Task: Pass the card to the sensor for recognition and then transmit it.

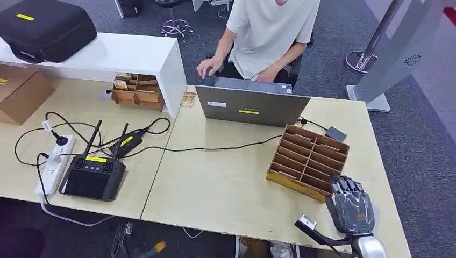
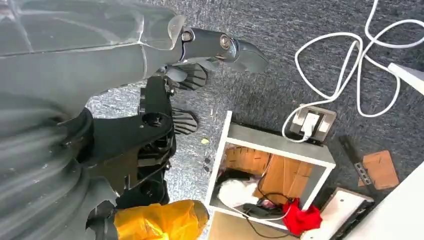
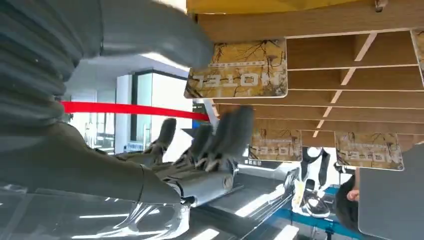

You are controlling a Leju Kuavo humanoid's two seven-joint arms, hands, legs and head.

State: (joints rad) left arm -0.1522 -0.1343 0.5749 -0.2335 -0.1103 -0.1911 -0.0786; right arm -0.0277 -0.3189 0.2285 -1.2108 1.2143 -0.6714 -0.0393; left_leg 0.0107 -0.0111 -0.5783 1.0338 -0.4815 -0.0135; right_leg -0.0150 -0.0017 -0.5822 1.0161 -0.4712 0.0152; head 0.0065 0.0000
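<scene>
The right hand (image 1: 352, 204) hovers over the near right corner of the pale wooden table (image 1: 226, 188), just at the near end of the slotted brown wooden card rack (image 1: 307, 160), which stands tilted on the right half of the table. In the right wrist view its dark fingers (image 3: 220, 135) are bent and close together with nothing between them, reaching toward the rack's slots. Several yellow-brown printed cards (image 3: 239, 70) sit in the rack's compartments; the nearest one is close to the fingertips, though I cannot tell whether they touch it. Two more of the same cards (image 3: 370, 150) stand in slots deeper in.

The left hand (image 2: 200, 65) hangs low beside the robot over grey carpet (image 2: 300, 30), its fingers loosely curled and apart, holding nothing.

Behind the rack, at the far edge of the table, a grey laptop (image 1: 250, 102) stands open with its back to the robot, and a person in a pale shirt (image 1: 271, 27) sits behind it. On the left table lie a black controller with two antennas (image 1: 91, 174), a white power strip (image 1: 54, 164) and black cables (image 1: 215, 148). A second small wooden rack (image 1: 137, 91) sits under a white shelf (image 1: 123, 54) that carries a black case (image 1: 45, 27).
</scene>
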